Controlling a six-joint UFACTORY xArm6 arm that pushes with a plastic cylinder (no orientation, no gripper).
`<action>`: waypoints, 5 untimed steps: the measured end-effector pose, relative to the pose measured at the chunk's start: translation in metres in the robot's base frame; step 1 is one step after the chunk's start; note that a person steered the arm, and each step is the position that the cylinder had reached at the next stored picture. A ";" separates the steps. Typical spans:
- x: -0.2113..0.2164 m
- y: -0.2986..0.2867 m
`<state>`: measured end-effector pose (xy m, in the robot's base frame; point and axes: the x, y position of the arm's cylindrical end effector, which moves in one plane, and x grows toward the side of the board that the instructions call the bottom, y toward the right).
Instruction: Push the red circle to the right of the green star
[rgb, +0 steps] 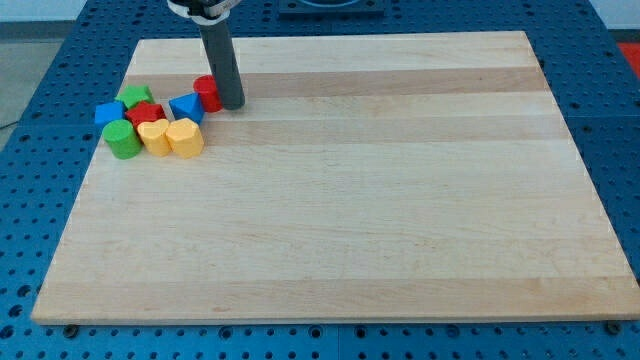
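Wood board (340, 200) fills most of the view, with every block bunched near its upper left corner. That cluster holds a blue block (109, 111), the green star (135, 97), a red block (147, 112), a blue wedge-like block (186, 107), a green cylinder (124, 139) and two yellow blocks (155, 135) (185, 136). The red circle (207, 92) sits touching the blue wedge's upper right, to the right of the green star but with a gap between them. My tip (232, 104) is a bare rod with nothing to open or close; it presses against the circle's right side. By my judgement the push is nearly finished: the circle needs only a little more leftward travel toward the star.
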<state>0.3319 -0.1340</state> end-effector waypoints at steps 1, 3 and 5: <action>-0.010 0.015; -0.037 -0.006; -0.027 -0.063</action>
<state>0.3049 -0.1969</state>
